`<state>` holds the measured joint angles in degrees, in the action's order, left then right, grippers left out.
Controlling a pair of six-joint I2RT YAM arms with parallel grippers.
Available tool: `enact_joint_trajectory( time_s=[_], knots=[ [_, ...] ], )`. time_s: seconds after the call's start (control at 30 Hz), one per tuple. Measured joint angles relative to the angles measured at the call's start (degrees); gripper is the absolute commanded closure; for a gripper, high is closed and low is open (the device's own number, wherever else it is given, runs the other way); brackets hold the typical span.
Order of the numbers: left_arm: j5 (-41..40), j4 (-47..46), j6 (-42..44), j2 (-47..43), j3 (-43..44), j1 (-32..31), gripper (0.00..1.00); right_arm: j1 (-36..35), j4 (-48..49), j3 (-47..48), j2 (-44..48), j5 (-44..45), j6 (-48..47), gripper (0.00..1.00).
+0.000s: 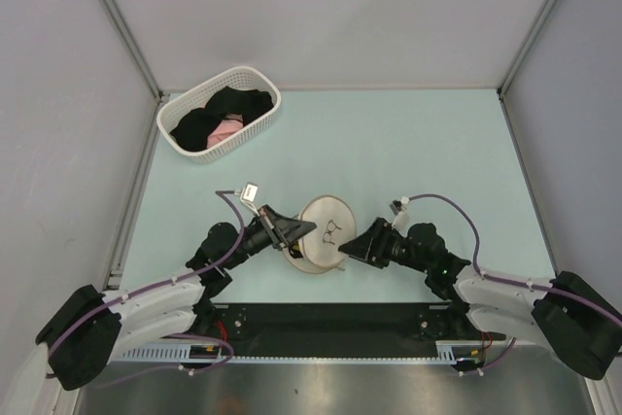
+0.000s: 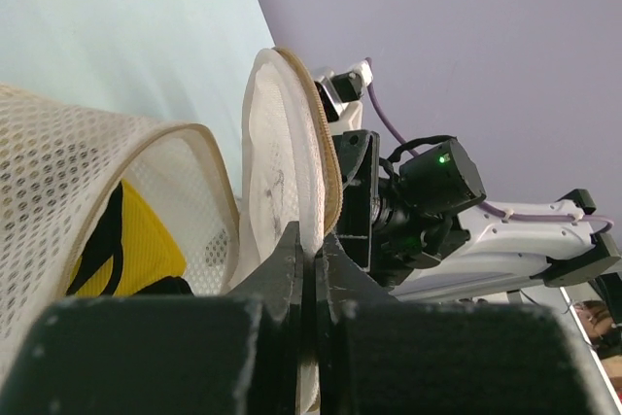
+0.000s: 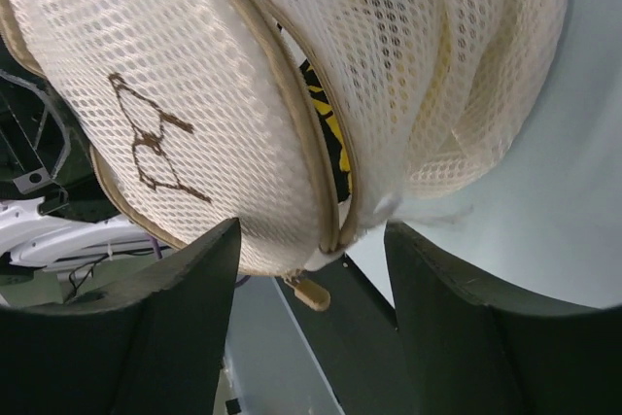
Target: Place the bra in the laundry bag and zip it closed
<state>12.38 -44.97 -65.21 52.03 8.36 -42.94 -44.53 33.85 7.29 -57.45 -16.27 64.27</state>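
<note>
The laundry bag (image 1: 326, 232) is a cream mesh pod near the table front, with its bra icon (image 3: 146, 143) facing up. Its two halves are slightly apart. The yellow bra with black trim shows inside in the left wrist view (image 2: 131, 250) and through the seam gap in the right wrist view (image 3: 328, 119). My left gripper (image 1: 294, 231) is shut on the bag's mesh rim (image 2: 313, 240). My right gripper (image 1: 352, 246) is open, with its jaws either side of the seam (image 3: 311, 232). The tan zipper pull (image 3: 309, 292) hangs between them.
A white slotted basket (image 1: 255, 78) with black and pink garments stands at the back left. Grey walls close off both sides and the back. The black base rail (image 1: 321, 320) runs along the near edge.
</note>
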Motion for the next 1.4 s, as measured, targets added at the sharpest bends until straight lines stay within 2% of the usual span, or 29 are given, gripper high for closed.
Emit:
enact_joint_trajectory(
  time_s=[0.03, 0.17, 0.23, 0.27, 0.33, 0.37, 0.4, 0.43, 0.53, 0.57, 0.67, 0.73, 0.93, 1.0, 1.1, 1.23, 1.4],
  knots=[
    [0.11, -0.22, -0.35, 0.15, -0.31, 0.07, 1.00, -0.04, 1.46, 0.00, -1.31, -0.02, 0.07, 0.42],
    [0.59, -0.74, -1.09, 0.24, -1.09, 0.59, 1.00, -0.26, 5.95, 0.02, -4.70, -0.02, 0.22, 0.67],
    [1.20, -0.66, -1.22, 0.15, -1.09, 1.20, 0.99, -0.28, 7.54, 0.02, -5.88, -0.04, 0.35, 0.68],
    [1.44, -0.15, -1.18, -0.07, -1.07, 1.64, 0.96, -0.35, 8.33, 0.02, -6.40, -0.04, 0.57, 0.79],
    [1.46, 4.76, 0.98, -0.96, -0.24, 2.67, 0.77, -0.52, 9.18, 0.04, -6.93, -0.04, 0.94, 0.83],
    [1.14, 9.29, 2.75, -1.36, 1.20, 3.04, 0.70, -0.66, 9.18, 0.09, -7.04, -0.04, 1.53, 0.92],
    [0.59, 13.60, 4.83, -1.46, 3.02, 3.23, 0.56, -0.74, 9.14, 0.15, -7.06, -0.02, 1.90, 0.97],
    [-0.52, 19.47, 7.45, -1.51, 5.90, 3.34, 0.52, -0.83, 9.07, 0.31, -7.06, -0.02, 2.51, 1.00],
    [-5.95, 34.36, 15.63, -3.19, 14.64, 3.32, 0.48, -1.11, 8.24, 1.97, -7.04, 0.22, 5.03, 1.00],
    [-7.74, 37.57, 17.90, -4.55, 16.41, 3.32, 0.42, -1.14, 7.56, 2.80, -6.91, 0.46, 5.97, 1.00],
    [-12.98, 44.94, 22.97, -9.20, 19.10, 2.12, 0.44, -1.16, 4.72, 4.74, -6.14, 1.14, 8.15, 1.00],
    [-17.35, 49.00, 25.27, -12.41, 19.74, -0.81, 0.45, -1.16, 1.88, 5.99, -5.62, 1.99, 9.73, 1.00],
    [-33.20, 58.34, 26.25, -15.34, 19.93, -19.82, 0.46, -1.18, -7.93, 9.03, -4.66, 4.50, 13.18, 1.00],
    [-35.50, 59.34, 25.94, -13.64, 20.17, -25.00, 0.44, -1.44, -11.06, 10.23, -3.89, 5.55, 13.79, 1.00],
    [-36.59, 59.52, 24.63, -6.71, 22.91, -29.20, 0.42, -2.12, -14.75, 11.76, -2.32, 7.08, 14.25, 1.00],
    [-37.46, 60.57, 21.35, 4.87, 29.42, -32.17, 0.45, -3.39, -19.41, 13.94, -1.31, 9.57, 14.14, 1.00],
    [-40.65, 66.20, 17.75, 12.92, 37.59, -33.40, 0.45, -5.57, -23.19, 15.37, -0.94, 12.76, 14.12, 1.00]
  ],
)
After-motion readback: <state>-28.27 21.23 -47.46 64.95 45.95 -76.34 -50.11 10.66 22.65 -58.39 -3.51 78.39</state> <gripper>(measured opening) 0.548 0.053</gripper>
